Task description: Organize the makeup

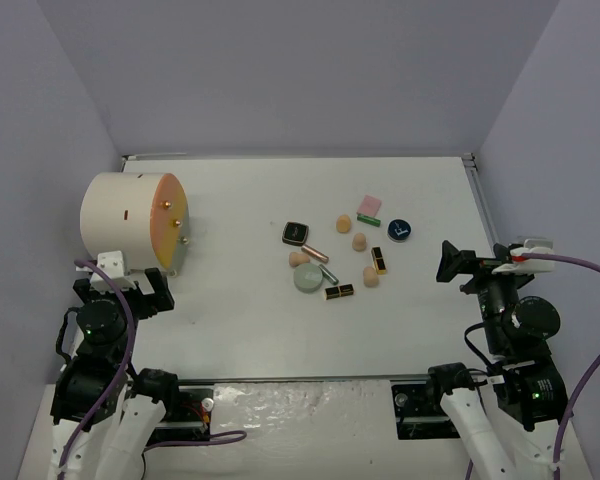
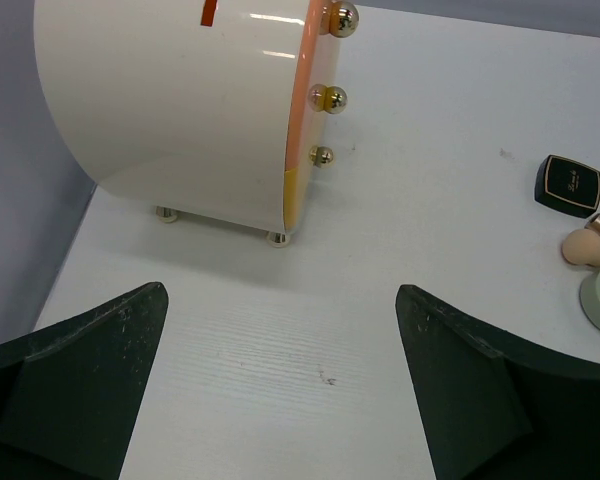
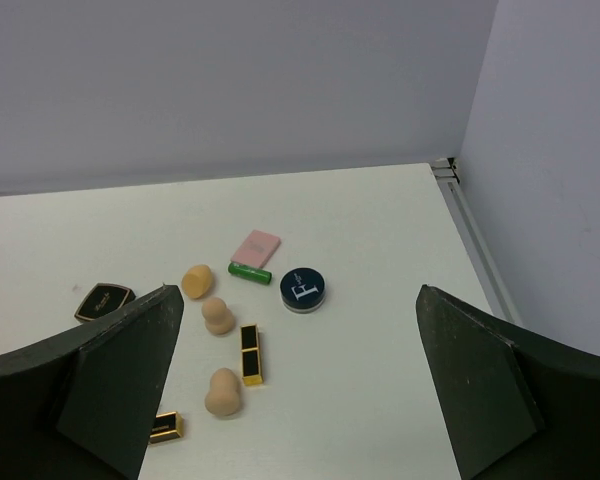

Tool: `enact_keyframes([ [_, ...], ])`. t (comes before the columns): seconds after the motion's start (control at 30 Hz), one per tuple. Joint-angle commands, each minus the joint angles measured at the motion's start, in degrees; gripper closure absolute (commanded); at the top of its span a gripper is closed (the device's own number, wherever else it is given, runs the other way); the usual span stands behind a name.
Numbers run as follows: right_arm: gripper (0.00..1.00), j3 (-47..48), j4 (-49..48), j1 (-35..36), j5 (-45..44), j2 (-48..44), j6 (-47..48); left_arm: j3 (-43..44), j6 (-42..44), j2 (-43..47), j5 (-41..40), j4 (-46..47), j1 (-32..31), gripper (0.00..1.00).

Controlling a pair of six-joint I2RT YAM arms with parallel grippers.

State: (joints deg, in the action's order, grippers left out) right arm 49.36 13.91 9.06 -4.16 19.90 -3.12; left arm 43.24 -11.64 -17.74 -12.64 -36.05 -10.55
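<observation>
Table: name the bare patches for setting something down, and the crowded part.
Bare: the stretch between the cream cylinder and the black square compact; the far strip behind the pink square pad; the near strip in front of the nearest lipstick. Crowded: from that compact to the dark round compact.

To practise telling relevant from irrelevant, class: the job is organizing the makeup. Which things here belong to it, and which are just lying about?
Belongs to the job: peach sponges, black-and-gold lipsticks, black square compact, dark round compact, pale green disc, pink square pad, green tube, cream cylinder with orange front.

Just lying about: nothing.
</observation>
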Motion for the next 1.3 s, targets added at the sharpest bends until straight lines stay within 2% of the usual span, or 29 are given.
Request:
enact_keyframes([
  [0.0, 0.0, 0.5, -4.6, 0.3, -4.5, 0.1, -1.7, 0.5, -1.0, -1.8, 1.1, 4.4, -0.4, 0.03],
  [0.3, 0.0, -0.8, -4.6, 0.3, -5.4, -0.1, -3.2, 1.0, -1.4, -3.5, 1.2, 4.0, -0.4, 0.03],
  [0.53, 0.0, -1.0, -4.5, 0.3, -2.3, 2.8, -4.0, 5.1, -1.4, -9.2, 1.6, 1.6, -0.4, 0.03],
  [0.67, 0.0, -0.4, -4.0, 0.4, -1.0, 4.4, -4.3, 11.5, -0.2, -16.7, 5.9, -2.1, -0.4, 0.03],
  [0.77, 0.0, -0.5, -3.9, 0.4, 0.1, 4.6, -4.3, 20.5, 0.1, -24.9, 8.9, -6.0, -0.4, 0.05],
  [0.9, 0.0, -1.2, -4.0, 0.6, 0.3, 3.8, -4.1, 31.0, 0.9, -33.7, 8.5, -10.7, -1.4, 0.09],
  [1.0, 0.0, -1.4, -4.0, 1.1, 0.0, 2.9, -3.8, 38.1, 1.8, -41.5, 2.9, -14.4, -5.2, 0.09],
  [1.1, 0.0, -2.0, -4.1, 1.6, -0.4, 1.7, -3.6, 43.7, 2.3, -48.4, -7.7, -16.8, -12.6, 0.09],
  [1.27, 0.0, -3.3, -3.9, 2.1, -0.8, -0.9, -3.3, 48.6, 3.2, -58.5, -22.1, -20.5, -21.2, 0.1],
])
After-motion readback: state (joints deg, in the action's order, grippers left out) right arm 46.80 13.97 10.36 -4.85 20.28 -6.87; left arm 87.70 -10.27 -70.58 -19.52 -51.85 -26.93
